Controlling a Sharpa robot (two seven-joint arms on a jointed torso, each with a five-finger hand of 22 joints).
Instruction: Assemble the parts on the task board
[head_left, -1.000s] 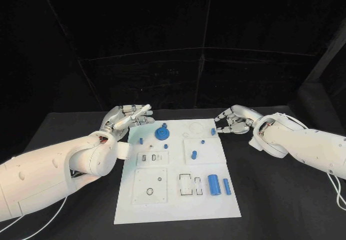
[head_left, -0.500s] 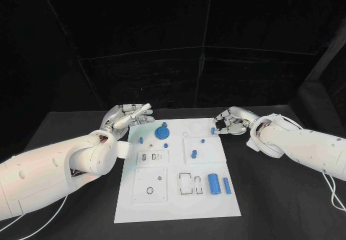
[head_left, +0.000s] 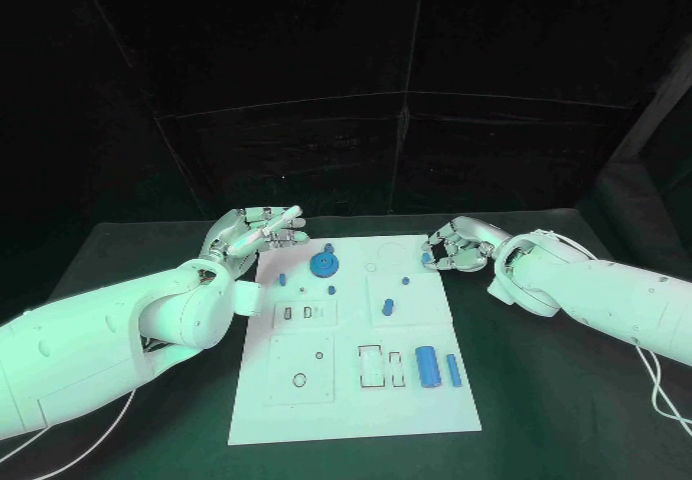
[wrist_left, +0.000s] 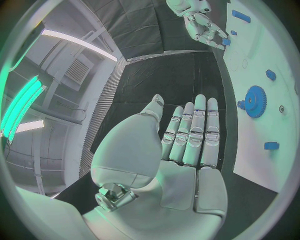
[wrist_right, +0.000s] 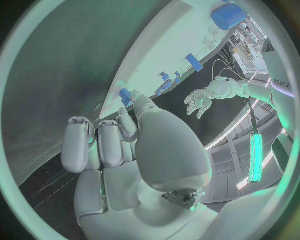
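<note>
The task board (head_left: 353, 345) lay flat in the middle of the black table (head_left: 577, 400), long side running away from the robot. Blue parts were spread over it — a gear (head_left: 326, 265) near the far end, a small peg (head_left: 427, 258) at the far right edge, a few little pieces (head_left: 387, 304) around the middle, and a fat cylinder (head_left: 427, 367) with a thinner rod (head_left: 453, 370) just beside it toward the near right corner. There were also a couple of raised white plates on the board with slots and holes in them.

The right hand (head_left: 459, 246) sat at the far right edge of the board with its fingers curled in, right up against that small peg. In the right wrist view the thumb tip (wrist_right: 139, 101) was touching or nearly touching the peg (wrist_right: 125, 94), but I honestly couldn't tell if it actually had hold of it or was just next to it.

The left hand (head_left: 257, 233) was off the far left corner of the board, holding nothing. Left wrist view showed it flat — palm open, fingers (wrist_left: 195, 131) straight and side by side, thumb out to the side. Gear (wrist_left: 254, 101) and board edge were just beyond the fingertips, not touching
</note>
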